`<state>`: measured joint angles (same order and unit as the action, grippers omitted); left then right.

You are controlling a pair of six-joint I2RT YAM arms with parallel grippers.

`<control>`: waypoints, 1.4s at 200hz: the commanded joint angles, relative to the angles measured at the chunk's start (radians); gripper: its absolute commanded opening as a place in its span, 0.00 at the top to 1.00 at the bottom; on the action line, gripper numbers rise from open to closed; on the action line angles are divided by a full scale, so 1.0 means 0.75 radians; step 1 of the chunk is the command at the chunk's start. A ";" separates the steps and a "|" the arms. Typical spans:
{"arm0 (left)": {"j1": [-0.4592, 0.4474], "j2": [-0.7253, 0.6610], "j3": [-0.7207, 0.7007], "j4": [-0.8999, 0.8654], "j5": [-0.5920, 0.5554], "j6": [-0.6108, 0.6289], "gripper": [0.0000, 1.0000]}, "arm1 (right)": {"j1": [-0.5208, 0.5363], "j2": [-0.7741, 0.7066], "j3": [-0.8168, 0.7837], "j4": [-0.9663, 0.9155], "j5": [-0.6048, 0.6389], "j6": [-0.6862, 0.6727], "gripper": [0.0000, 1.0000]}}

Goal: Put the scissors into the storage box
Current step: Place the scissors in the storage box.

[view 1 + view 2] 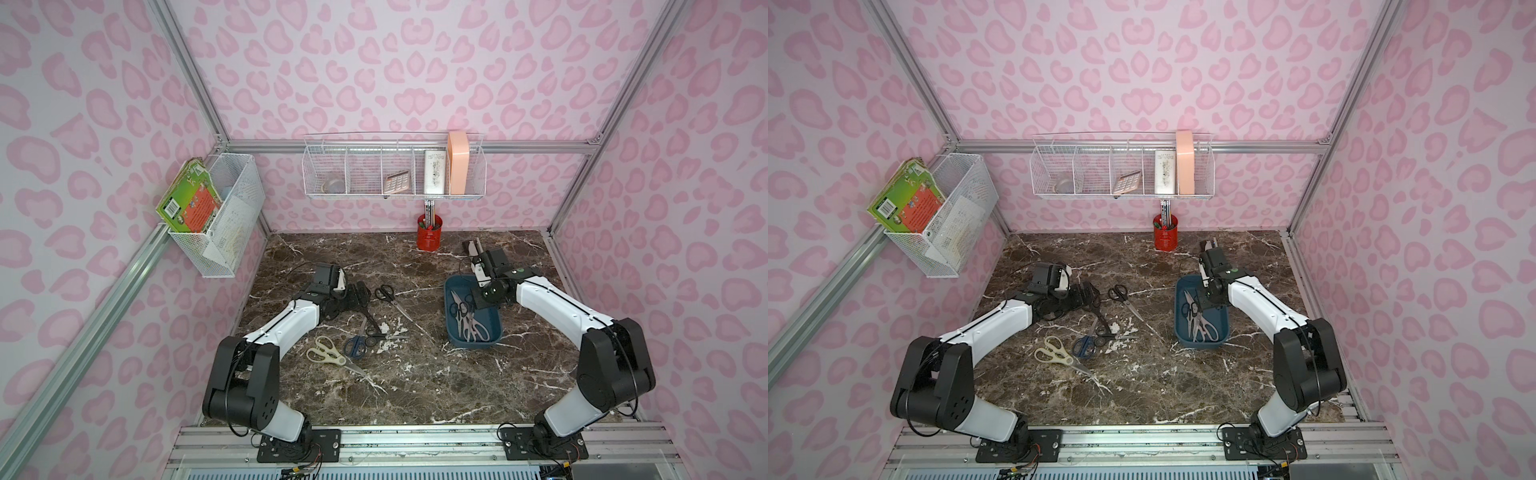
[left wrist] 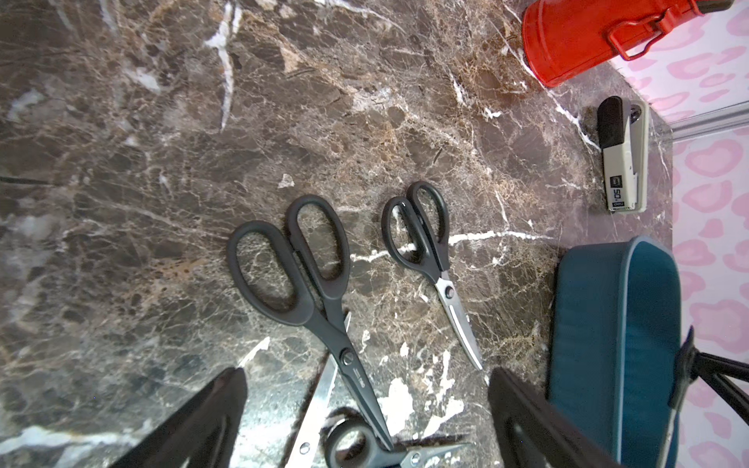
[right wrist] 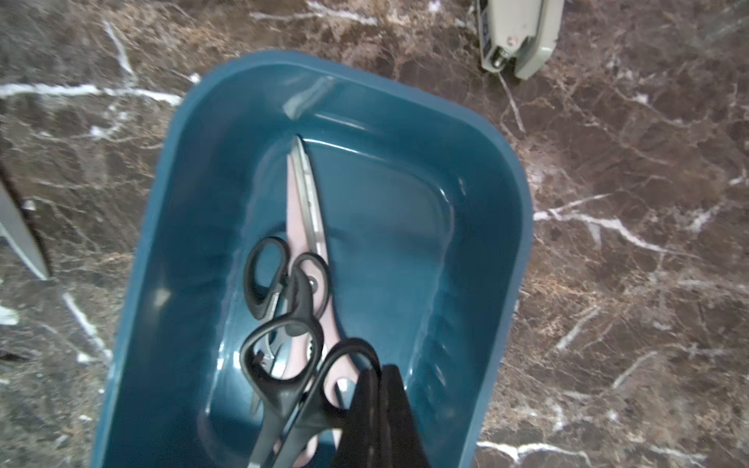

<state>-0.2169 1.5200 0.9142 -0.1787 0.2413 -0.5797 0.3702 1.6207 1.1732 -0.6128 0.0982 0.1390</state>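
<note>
Over the storage box (image 3: 194,202), my right hand (image 3: 379,370) hangs with its fingers pressed flat together, and I can make out nothing pinched between them. Directly under it, inside the box, a pale pink pair (image 3: 302,194) lies lengthwise with its tip toward the far end. A small black-handled pair (image 3: 265,267) and a larger black-handled pair (image 3: 279,364) lie across its handle end. The box sits on the right half of the table (image 1: 415,395). Just beyond it lies a white-grey stapler (image 3: 518,36), and the red pen cup (image 1: 430,237) stands near the back wall.

My left hand (image 2: 364,370) is spread wide, low over the table and well apart from the box. Between its fingers runs the blade of an all-black pair (image 2: 308,283), which crosses over a bare steel blade and a black finger loop. That tangle is cut off by the edge of my wrist view, so I cannot sort out which pair is which. Just beside the all-black pair, not touching it, lies a short black-handled pair (image 2: 421,243). Nearer my base, a navy-handled pair (image 1: 355,347) and the cream kitchen shears (image 1: 328,353) lie close together, loose on the table.
</note>
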 commanded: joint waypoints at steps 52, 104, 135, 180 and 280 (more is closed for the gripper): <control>-0.017 0.017 0.010 -0.025 -0.030 0.035 0.02 | -0.065 0.082 -0.073 0.149 0.125 -0.068 1.00; -0.020 0.000 0.005 -0.025 -0.047 0.038 0.02 | -0.065 0.166 -0.046 0.192 0.085 -0.049 1.00; -0.020 -0.011 0.006 -0.034 -0.064 0.045 0.02 | -0.054 0.217 -0.013 0.193 0.093 -0.033 1.00; -0.018 -0.014 0.007 -0.040 -0.075 0.045 0.01 | -0.049 0.210 0.022 0.159 0.124 -0.020 0.86; -0.020 -0.067 0.067 -0.145 -0.125 0.105 0.01 | 0.107 0.133 0.239 0.054 0.077 0.017 0.72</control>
<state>-0.2321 1.4849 0.9337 -0.2207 0.1764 -0.5377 0.3882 1.7046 1.2926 -0.5449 0.1867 0.1371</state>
